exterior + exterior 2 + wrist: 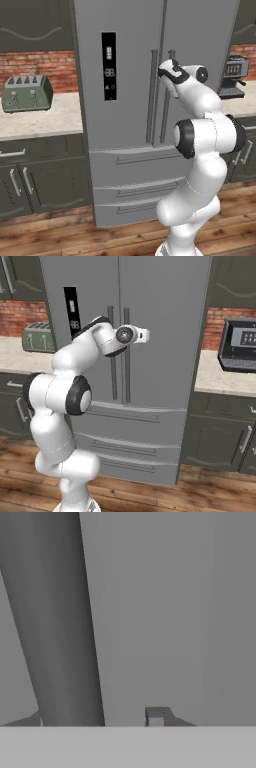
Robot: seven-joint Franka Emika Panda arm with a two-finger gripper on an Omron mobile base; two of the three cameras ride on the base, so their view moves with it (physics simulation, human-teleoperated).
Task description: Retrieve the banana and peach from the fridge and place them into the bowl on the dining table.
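Hand view: a fingertip is seen just beside a thick grey bar handle, so the gripper is judged to be lined up for pulling a door; whether its jaws are spread cannot be told. Beyond stands the closed fridge, presumably with banana and peach inside.

Tall grey double-door fridge, doors shut, black display panel, drawers below
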